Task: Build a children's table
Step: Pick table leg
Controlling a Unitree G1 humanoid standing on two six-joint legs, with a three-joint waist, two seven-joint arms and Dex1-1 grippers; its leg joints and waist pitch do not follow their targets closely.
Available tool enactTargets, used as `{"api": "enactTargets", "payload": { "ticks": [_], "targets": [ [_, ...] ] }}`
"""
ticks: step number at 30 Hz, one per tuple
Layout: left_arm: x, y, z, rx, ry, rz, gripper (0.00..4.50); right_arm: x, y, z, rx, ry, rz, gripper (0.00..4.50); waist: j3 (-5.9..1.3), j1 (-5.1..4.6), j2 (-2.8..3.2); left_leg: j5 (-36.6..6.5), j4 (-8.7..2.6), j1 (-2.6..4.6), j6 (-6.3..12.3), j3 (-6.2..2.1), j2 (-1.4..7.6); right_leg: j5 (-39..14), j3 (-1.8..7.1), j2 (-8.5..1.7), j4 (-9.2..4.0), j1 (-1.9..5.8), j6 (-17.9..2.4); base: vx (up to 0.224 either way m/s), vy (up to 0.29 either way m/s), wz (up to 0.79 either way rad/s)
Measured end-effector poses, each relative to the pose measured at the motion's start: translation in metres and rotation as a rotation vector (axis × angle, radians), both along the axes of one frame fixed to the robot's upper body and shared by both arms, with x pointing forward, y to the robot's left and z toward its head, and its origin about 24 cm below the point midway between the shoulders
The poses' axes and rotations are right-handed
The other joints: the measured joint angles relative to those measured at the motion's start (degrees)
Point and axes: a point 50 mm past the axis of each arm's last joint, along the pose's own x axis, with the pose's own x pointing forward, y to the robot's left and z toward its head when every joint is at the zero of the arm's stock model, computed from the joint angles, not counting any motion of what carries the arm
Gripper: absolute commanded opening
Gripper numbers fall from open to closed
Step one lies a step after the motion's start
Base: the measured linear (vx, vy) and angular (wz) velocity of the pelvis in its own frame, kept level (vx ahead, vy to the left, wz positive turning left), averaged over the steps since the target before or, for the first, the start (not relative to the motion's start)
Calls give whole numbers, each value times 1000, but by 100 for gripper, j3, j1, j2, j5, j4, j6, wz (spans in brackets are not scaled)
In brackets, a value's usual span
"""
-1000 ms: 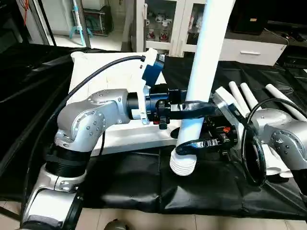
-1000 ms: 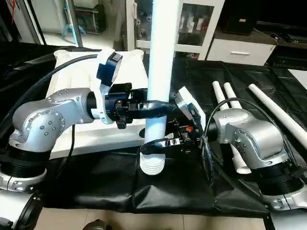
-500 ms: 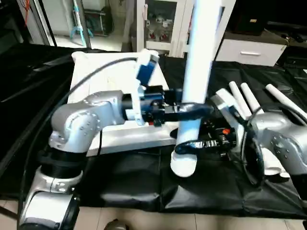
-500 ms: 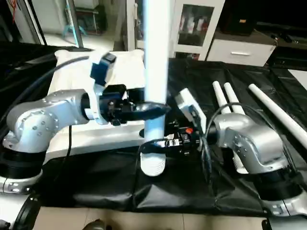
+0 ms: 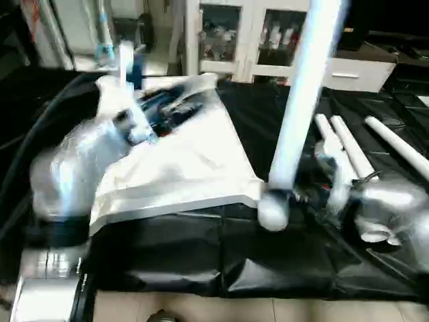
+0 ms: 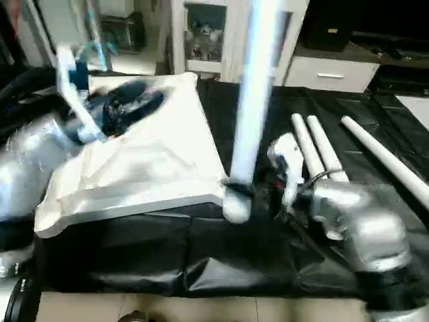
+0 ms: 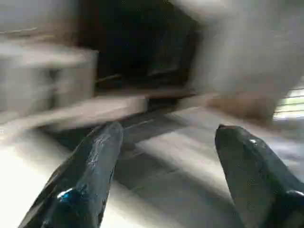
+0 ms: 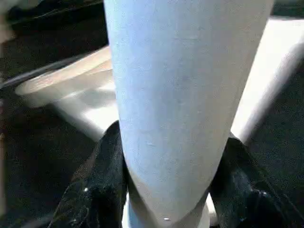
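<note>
Landmark: the white plastic rectangular tabletop [image 5: 181, 161] lies flat on the counter, an edge toward the camera.
Surface: the counter is covered by a black wrinkled sheet [image 5: 221, 261] that hangs over its near edge; pale tiled floor [image 5: 221, 312] shows below that edge.
Held leg: a long white tube leg [image 5: 301, 100] stands nearly upright just beside the tabletop's near right corner, leaning a little away from the tabletop toward its top; its rounded lower end [image 5: 273, 211] sits at the corner's edge, and whether it touches the corner cannot be told.
Right jaws: the right gripper [image 8: 166, 190] has its two black fingers [image 8: 95, 185] pinching the white tube leg from both sides, low on the tube.
Left jaws: the left gripper [image 7: 164, 171] has its fingers spread wide apart with nothing between them; the blurred left arm [image 5: 87, 154] is over the far left part of the tabletop, well apart from the leg.
Spare legs: three more white tube legs [image 5: 348, 144] lie on the black sheet to the right of the tabletop, beyond the right arm [image 5: 382, 208].
Room: behind the tabletop stands a white glass-fronted cabinet [image 5: 234, 33] with small items on its shelves, and to its right a low white drawer unit [image 5: 362, 70].
</note>
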Motion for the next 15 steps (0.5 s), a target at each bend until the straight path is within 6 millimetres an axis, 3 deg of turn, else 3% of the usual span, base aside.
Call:
{"api": "enactTargets", "payload": {
  "ticks": [4, 8, 10, 11, 12, 14, 15],
  "targets": [
    [-12, 5, -35, 148, 31, 212, 353, 1, 0, -6, 29, -58, -253, 188, 0, -2, -10, -3, -1, -18, 5, -2, 0, 5, -1, 0, -18, -17, 4, 0, 0, 0],
    [-19, 3, -37, 169, -19, 347, 353, -2, 0, 0, -6, -175, -377, 188, -1, 6, -8, -7, -3, -14, 9, -2, 0, 4, 0, 1, -29, -7, 5, 0, 0, 0],
    [-23, -1, -42, 172, -27, 416, 353, -3, 2, -3, -7, -190, -435, 188, -1, -79, 2, -7, -7, -3, 7, -34, 17, 13, -24, 27, -64, 25, 1, 0, 0, 0],
    [-24, -4, -44, 187, -35, 442, 353, -5, 1, -6, -9, -181, -462, 188, 3, -151, 23, -1, -8, -56, 1, -151, 30, 23, -126, 45, -119, 101, -20, 0, 0, 0],
    [-24, -8, -44, 195, -56, 459, 353, -7, 1, -11, -15, -162, -487, 188, 2, -235, 59, 15, -7, -77, -21, -357, 27, 2, -271, 60, -108, 166, -72, 2, -83, 49],
    [-24, -9, -42, 212, -79, 490, 353, -7, 2, -14, -17, -153, -498, 188, 1, -397, 57, 58, -7, -126, -91, -658, -31, -213, -300, 126, 110, 188, -382, 20, -103, 53],
    [-24, -9, -42, 222, -88, 508, 353, -7, 2, -14, -20, -159, -502, 188, -4, -454, 46, 75, -12, -147, -121, -883, -98, -342, -315, 155, 217, 185, -495, -10, -171, 51]
  ]
}}
